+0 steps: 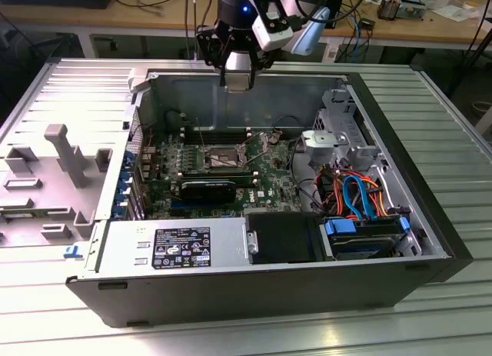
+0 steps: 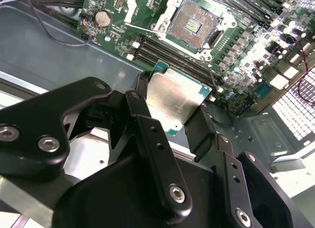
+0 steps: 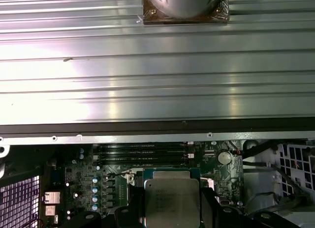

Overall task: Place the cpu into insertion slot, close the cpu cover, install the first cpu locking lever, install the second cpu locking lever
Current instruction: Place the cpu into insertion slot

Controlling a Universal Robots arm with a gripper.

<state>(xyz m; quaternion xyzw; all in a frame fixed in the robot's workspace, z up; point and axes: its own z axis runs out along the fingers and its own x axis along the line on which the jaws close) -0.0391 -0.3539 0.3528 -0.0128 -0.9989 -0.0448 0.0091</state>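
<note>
**Cpu carried above the open socket**

Nearest the lens in the second wrist view: two black fingers (image 2: 147, 124) of the gripper (image 2: 173, 107), closed on opposite edges of the cpu (image 2: 172, 95). Chip held flat, dull metal top toward the camera, with a green rim showing at its corners. Same grasp visible in the first wrist view, chip (image 3: 172, 203) centred between the finger tips.

In the exterior view, poised high over the rear of the computer case (image 1: 231, 294), which lies open on the ribbed metal table (image 1: 453, 125), and well above the motherboard (image 1: 269, 179).

Well apart from the chip: the insertion slot (image 2: 192, 23), contacts bare inside a silvery frame, just beside the long memory slots (image 2: 162, 53). Thin pale wire along one side, probably a locking lever (image 2: 145, 28), though too fine to confirm.

Judged as the first step, placement, under way and not complete: chip in the air, socket vacant, cover and lever work not yet begun.

Calls for a level descent centred on the socket, chip edges squared to the frame, and release only once seated flat. Risks bent contacts if lowered tilted or off-centre.
</note>
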